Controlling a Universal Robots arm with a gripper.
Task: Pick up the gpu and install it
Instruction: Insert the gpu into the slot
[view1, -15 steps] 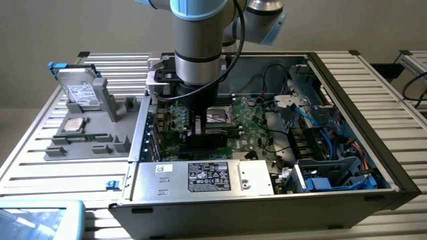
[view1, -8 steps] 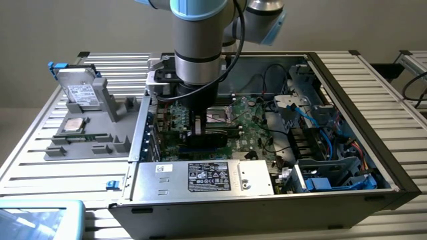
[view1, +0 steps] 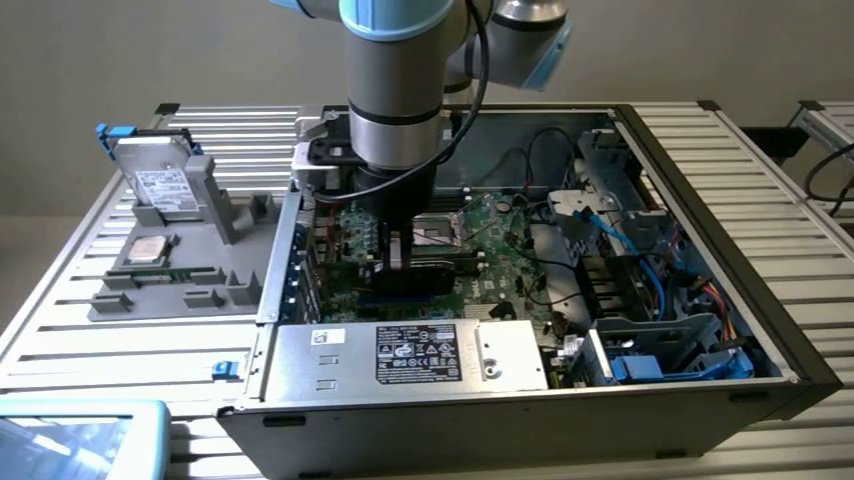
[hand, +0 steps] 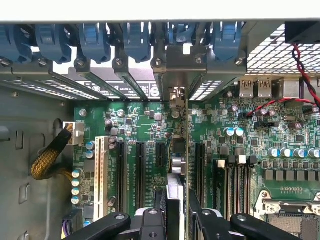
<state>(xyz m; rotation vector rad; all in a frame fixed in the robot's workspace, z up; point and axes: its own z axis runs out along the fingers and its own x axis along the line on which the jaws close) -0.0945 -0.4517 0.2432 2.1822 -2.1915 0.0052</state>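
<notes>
Here the jaws are clamped on the graphics card (hand: 186, 150), one black finger (hand: 150, 222) on each side of it. The card stands on its edge between them and appears in the wrist view as a thin upright line. It is inside the computer case (view1: 747, 330), over the circuit board (hand: 140, 125) on the case floor, among the long black slots (hand: 139, 170). Whether its lower edge has gone into a slot I cannot tell.

The card's far end, with a small metal bracket (hand: 175, 100), points at the back wall of the case. A row of blue clips (hand: 135, 42) sits there above the slatted slot covers (hand: 100, 85). A braided yellow cable (hand: 47, 160) runs along the case wall beside the slots.

In the exterior view the arm (view1: 394, 80) comes straight down into the case over the circuit board. A metal box with a black label (view1: 414, 355) fills the near corner of the case. Blue cables (view1: 667, 300) lie by the case wall on the exterior view's right.

Outside the case, on the exterior view's left, a grey holder (view1: 187, 290) rests on the slatted tabletop (view1: 747, 150). A silver hard drive (view1: 163, 185) stands upright in it and a square chip (view1: 147, 250) lies flat on it.
</notes>
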